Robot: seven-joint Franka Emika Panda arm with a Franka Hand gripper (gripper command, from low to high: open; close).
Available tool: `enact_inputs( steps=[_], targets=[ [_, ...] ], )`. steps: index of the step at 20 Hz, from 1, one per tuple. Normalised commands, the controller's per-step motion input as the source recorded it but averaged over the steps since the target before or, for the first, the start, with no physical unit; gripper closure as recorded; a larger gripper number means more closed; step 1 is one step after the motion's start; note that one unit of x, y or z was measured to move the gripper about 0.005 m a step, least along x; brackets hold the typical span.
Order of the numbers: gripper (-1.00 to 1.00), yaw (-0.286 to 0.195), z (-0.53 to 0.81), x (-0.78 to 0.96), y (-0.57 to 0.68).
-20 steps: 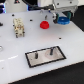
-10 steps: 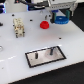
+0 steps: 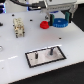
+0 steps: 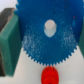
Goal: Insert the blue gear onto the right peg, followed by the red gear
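Note:
The blue gear (image 3: pixel 61 21) is a wide toothed disc at the back of the white table, right under my gripper (image 3: pixel 59 17). In the wrist view the blue gear (image 4: pixel 47 36) fills the space between my two fingers, and the gripper (image 4: pixel 46 40) looks shut on its rim. The small red gear (image 3: pixel 44 24) lies on the table just to the exterior view's left of the blue one, and it also shows in the wrist view as a red gear (image 4: pixel 49 75) beyond the disc. The right peg (image 3: pixel 51 50) stands bare on the black-framed plate (image 3: pixel 59 56), well in front of the gripper.
The plate's other pin (image 3: pixel 36 55) stands toward the exterior view's left. A beige blocky object (image 3: pixel 18 26) sits on the table at the back left. The table's front edge (image 3: pixel 55 75) runs below the plate.
The gripper has moved to the exterior view's left and a little to the front, carrying the blue gear between its fingers, and the red gear and plate are where they were.

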Motion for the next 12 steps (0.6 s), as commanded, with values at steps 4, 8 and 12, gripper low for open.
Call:
enact_inputs(
  steps=[4,8,12],
  targets=[
    [1.0,0.0,0.12,0.78,-0.33],
    [1.0,0.0,0.06,0.77,-0.33],
    [1.0,0.0,0.02,0.7,-0.25]
  ],
)
